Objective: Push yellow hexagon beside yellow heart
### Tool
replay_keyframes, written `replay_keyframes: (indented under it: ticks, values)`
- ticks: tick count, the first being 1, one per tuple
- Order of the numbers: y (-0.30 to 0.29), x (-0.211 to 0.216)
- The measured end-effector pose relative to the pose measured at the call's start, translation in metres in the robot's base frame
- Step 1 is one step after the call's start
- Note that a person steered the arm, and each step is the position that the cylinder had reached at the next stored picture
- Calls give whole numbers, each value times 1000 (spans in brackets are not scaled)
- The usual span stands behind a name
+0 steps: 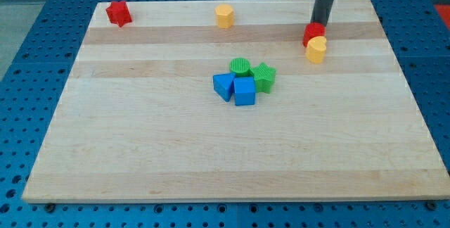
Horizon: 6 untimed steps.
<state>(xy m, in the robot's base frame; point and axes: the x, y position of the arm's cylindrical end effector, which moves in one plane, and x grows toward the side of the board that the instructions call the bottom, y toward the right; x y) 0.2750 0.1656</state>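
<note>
Pale wooden desk (140, 150), my tip (321, 24), a plain dark rod holding nothing, just above red block (313, 32) touching yellow heart (316, 49), yellow hexagon (224, 16) well left of the tip, green and blue blocks clustered lower left.

Red star (118, 13) sits way up in the view's top-left corner of the wooden board (140, 157). Mid-board there's a tight clump — green cylinder (240, 66), green star (264, 77), blue cube (245, 91), another blue block (223, 86) — all touching.
</note>
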Motion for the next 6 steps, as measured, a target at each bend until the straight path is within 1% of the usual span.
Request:
replay_keyframes:
  ticks: [4, 6]
  values:
    - [-74, -1]
    - [-100, -23]
